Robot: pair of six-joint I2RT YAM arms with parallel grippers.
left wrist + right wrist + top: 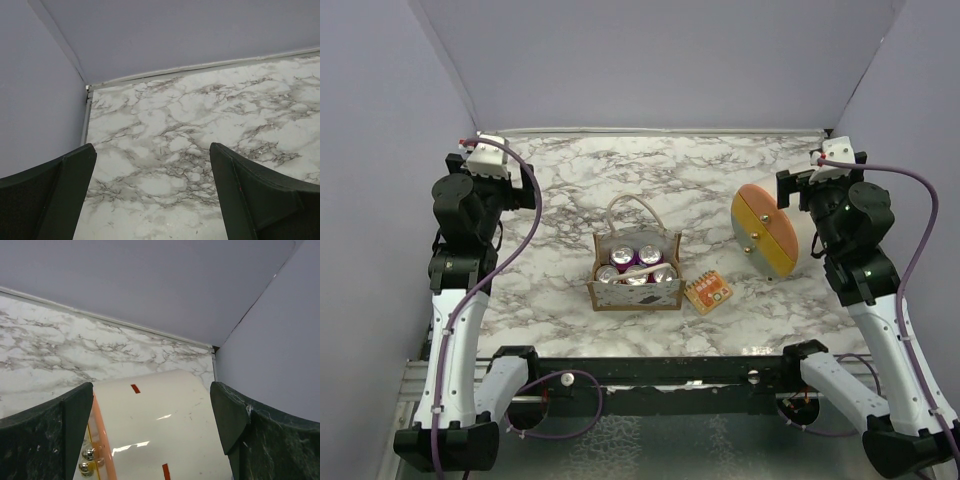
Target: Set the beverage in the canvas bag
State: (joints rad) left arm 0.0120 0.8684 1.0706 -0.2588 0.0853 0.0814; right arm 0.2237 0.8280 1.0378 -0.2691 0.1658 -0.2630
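The tan canvas bag (pixel 634 290) with white rope handles stands at the table's middle, its pale patterned side facing the near edge. Several beverage cans (pixel 638 267) with silver tops and purple sides stand upright inside it. My left gripper (pixel 152 200) is open and empty, raised at the far left over bare marble. My right gripper (pixel 150 440) is open and empty, raised at the far right, above a white cylinder (pixel 160 430). Both grippers are well away from the bag.
A small orange snack packet (pixel 707 293) lies just right of the bag. A white cylindrical container with an orange, yellow and grey round lid (pixel 765 230) lies on its side at the right. Grey walls close the table at the back and sides.
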